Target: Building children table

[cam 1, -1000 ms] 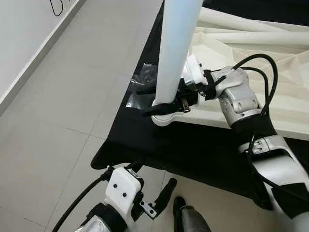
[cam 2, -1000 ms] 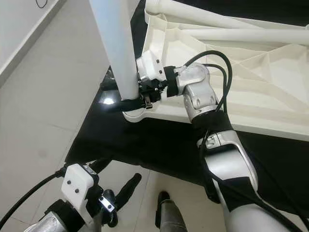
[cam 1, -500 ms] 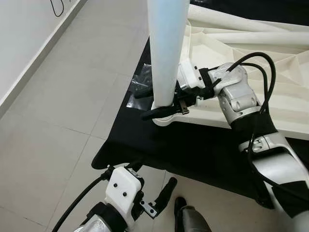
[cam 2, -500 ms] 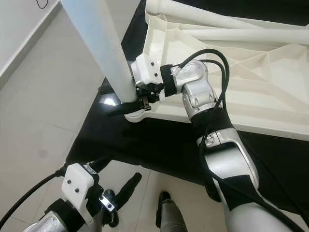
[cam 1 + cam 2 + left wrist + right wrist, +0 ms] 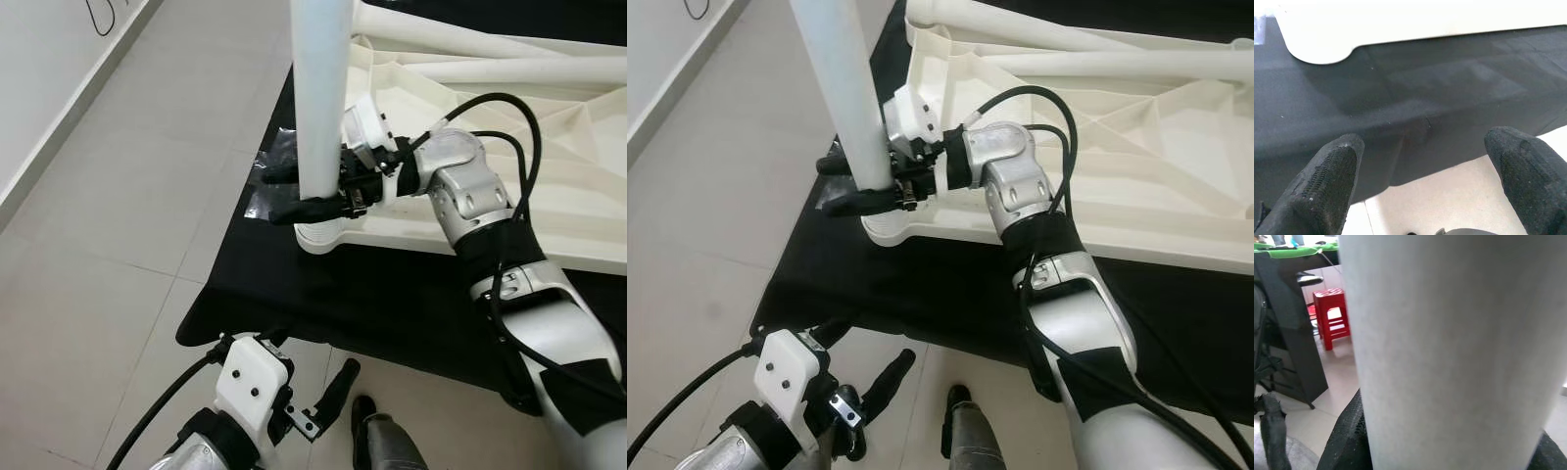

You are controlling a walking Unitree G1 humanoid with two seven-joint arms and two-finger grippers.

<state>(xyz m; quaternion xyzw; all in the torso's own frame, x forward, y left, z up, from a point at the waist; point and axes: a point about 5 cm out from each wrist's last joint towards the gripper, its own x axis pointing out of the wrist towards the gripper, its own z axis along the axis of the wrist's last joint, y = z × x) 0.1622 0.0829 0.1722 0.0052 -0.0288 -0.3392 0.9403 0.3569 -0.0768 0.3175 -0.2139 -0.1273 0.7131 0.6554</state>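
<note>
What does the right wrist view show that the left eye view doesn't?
The right wrist view alone takes in a red stool and dark furniture behind the table leg. The left eye view alone takes in the upturned white tabletop on a black cloth, the grey floor, and the left gripper hanging open. Both show the leg standing upright, clamped near its base by the right gripper.

We see a pale tiled floor (image 5: 118,225) below a table carrying a black cloth (image 5: 372,294), which spreads under our right claw (image 5: 306,194) and hangs its near edge toward our left claw (image 5: 328,397). On the cloth lies a white tabletop (image 5: 1136,127), underside up, its rounded corner directly below the right claw. Just beyond that claw, a clear bag (image 5: 274,162) rests on the cloth's edge. Two white legs (image 5: 1117,61) lie across the tabletop, behind the right claw.
</note>
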